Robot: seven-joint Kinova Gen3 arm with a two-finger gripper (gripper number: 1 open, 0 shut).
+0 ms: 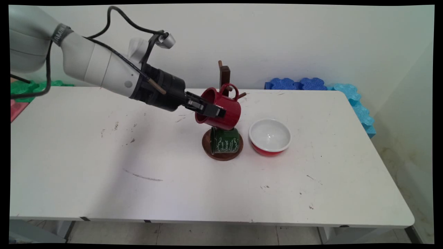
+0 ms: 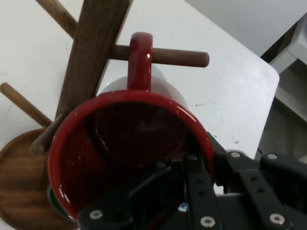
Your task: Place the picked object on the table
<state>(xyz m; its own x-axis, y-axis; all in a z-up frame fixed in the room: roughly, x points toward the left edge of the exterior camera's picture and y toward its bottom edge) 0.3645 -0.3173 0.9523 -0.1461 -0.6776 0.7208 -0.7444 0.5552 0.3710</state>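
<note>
Only the green mug (image 1: 225, 140) shows lettering, unreadable, beneath gripper-held (image 1: 211, 110) red mug (image 1: 223, 109)

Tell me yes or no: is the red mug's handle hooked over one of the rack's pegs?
Yes, in the hand view the red mug's handle loops over a horizontal peg of the wooden mug rack, while the gripper clamps the mug's rim.

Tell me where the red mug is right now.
In the main view the red mug sits near the table's middle, tilted in the gripper, its handle over a peg of the wooden mug tree, above the green mug and left of the red bowl.
</note>
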